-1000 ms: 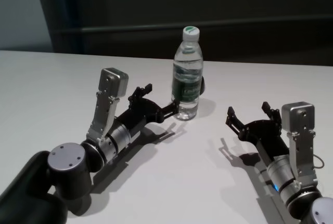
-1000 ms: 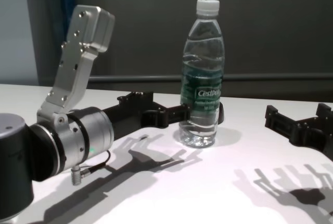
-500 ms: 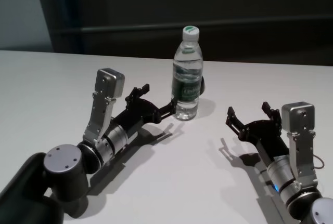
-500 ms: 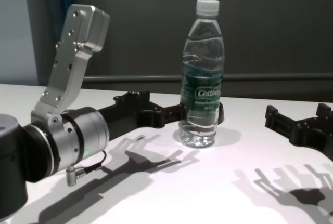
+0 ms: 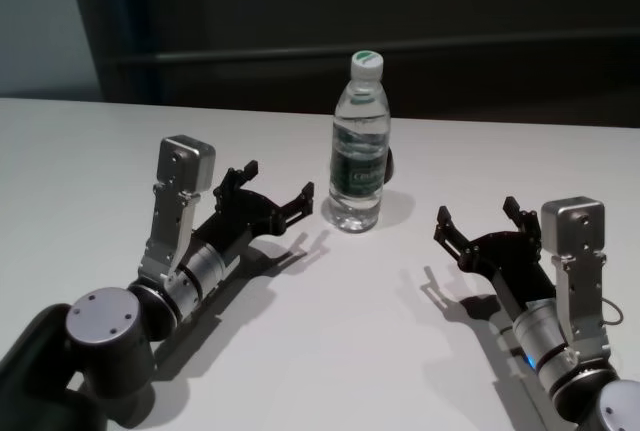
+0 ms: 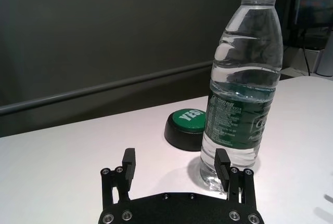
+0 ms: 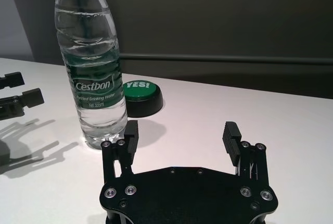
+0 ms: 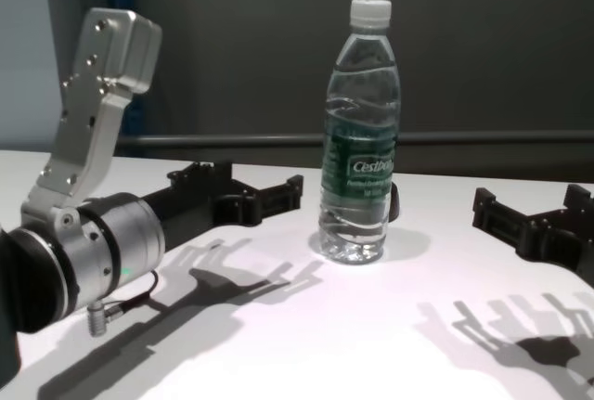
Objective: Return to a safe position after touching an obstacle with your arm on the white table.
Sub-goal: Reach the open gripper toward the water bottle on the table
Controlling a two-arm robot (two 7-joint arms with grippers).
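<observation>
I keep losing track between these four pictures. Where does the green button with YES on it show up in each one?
Head view: the green button is only a dark sliver behind the water bottle.
Chest view: a dark edge at the bottle's right side.
Left wrist view: plain, beside the bottle's base.
Right wrist view: plain, just past the bottle.
Shared landmark: the bottle, standing upright on the white table.

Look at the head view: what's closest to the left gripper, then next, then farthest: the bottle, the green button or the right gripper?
1. Water bottle, just to the left gripper's right.
2. Green button, behind the bottle, mostly hidden.
3. Right gripper, far across the white table.
</observation>
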